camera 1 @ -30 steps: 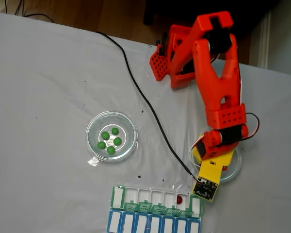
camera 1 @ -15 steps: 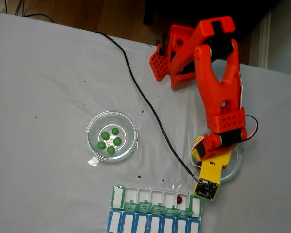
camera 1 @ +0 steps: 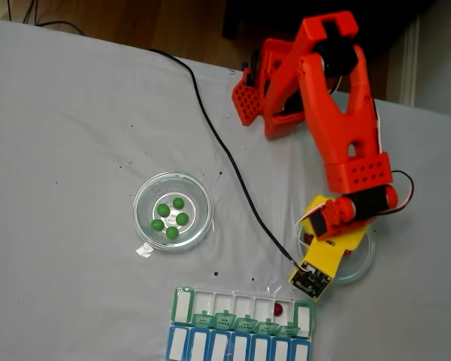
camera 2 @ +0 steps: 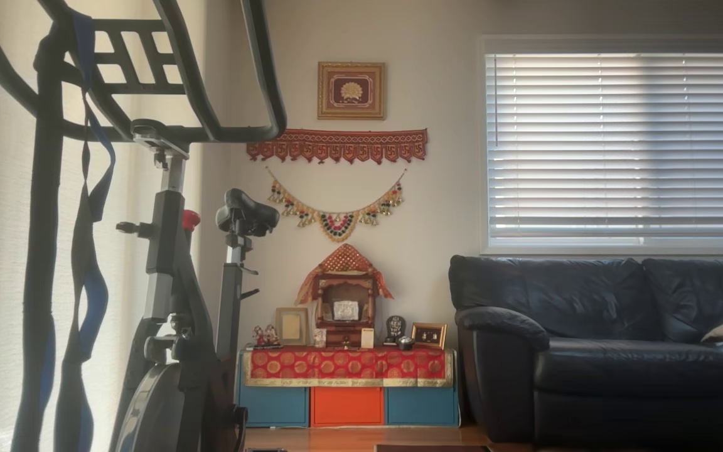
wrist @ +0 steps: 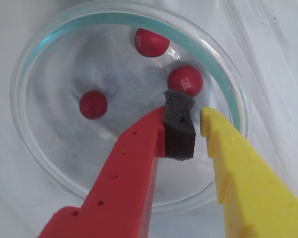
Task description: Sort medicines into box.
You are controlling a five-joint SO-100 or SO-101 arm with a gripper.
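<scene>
While wrist view shows pincer (wrist: 196,106) spread over three red pills (wrist: 185,80), fixed view shows box (camera 1: 240,325).

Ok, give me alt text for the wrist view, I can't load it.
The gripper, one red and one yellow finger with a dark foam pad between them, hangs slightly open over a round clear glass dish. Three glossy red round pills lie in it, the nearest just beyond the fingertips.

A black cable (camera 1: 227,161) crosses the grey tablecloth (camera 1: 68,135); a black sofa (camera 2: 606,351) faces an exercise bike (camera 2: 173,301).
</scene>
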